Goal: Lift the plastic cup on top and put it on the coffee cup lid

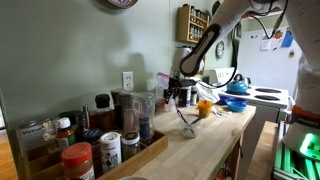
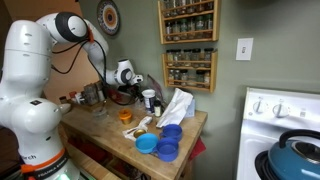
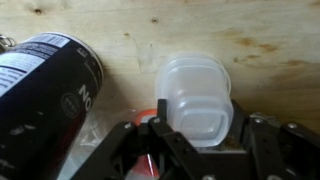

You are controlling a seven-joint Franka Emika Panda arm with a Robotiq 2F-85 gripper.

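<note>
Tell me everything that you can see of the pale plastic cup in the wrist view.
The plastic cup looks like milky, translucent plastic, with a rounded-square outline and stepped rims, which may mean several cups are stacked. The camera looks roughly along its axis, so its height is hidden. Its near part lies between the fingers of the gripper; whether they press on it I cannot tell. Behind it is the wooden counter. A black can is beside it, apart.

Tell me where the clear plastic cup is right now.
In the wrist view the clear plastic cup is mid-frame against the wooden counter, close to the gripper, with a dark canister at frame left.
</note>
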